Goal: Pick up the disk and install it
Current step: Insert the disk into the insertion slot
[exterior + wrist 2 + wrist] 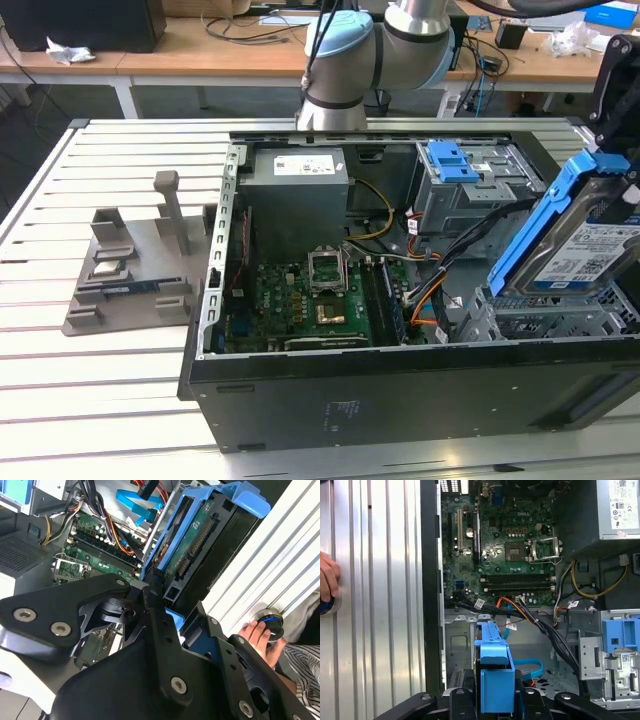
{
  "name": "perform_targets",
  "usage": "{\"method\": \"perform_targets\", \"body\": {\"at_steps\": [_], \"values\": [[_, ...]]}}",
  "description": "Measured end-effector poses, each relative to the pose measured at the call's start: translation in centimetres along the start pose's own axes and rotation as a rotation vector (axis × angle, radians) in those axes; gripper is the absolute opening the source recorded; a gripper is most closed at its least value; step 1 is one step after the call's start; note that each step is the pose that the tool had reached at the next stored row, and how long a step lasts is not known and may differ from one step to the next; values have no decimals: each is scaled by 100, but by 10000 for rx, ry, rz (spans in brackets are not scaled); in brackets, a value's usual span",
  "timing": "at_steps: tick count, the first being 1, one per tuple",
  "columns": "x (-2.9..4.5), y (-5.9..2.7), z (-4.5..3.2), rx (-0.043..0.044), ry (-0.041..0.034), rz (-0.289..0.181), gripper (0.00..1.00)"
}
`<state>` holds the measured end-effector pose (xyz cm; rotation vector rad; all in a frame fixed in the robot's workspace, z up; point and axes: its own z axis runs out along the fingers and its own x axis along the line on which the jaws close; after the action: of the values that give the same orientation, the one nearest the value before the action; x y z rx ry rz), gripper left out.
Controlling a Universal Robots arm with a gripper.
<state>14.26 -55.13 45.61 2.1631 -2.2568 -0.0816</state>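
One hand [494, 697] grips the disk [585, 255] by its blue rail [545, 220] — the disk hangs tilted over the open computer case [400, 385].

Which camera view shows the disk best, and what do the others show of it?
The exterior view: the disk shows its labelled face and a blue rail, tilted over the case. The second wrist view shows its circuit-board side; the first wrist view, its blue rail end-on.

A pale slatted metal table [100, 400] carries an open black computer case [400, 400] lying on its side. Beside the case, toward the exterior view's left, sits a grey holder [150, 255]. In the second wrist view, a person's hand [255, 635] rests on a round blue-topped knob [271, 621] on the slats.
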Motion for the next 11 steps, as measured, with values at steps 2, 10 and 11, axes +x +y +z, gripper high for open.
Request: {"method": "perform_targets", "body": {"at_steps": [2, 10, 11], "values": [[-23, 1, 19, 0, -1, 0, 37], [-41, -1, 78, -2, 9, -125, 37], [-33, -2, 80, -4, 7, -173, 37]]}}
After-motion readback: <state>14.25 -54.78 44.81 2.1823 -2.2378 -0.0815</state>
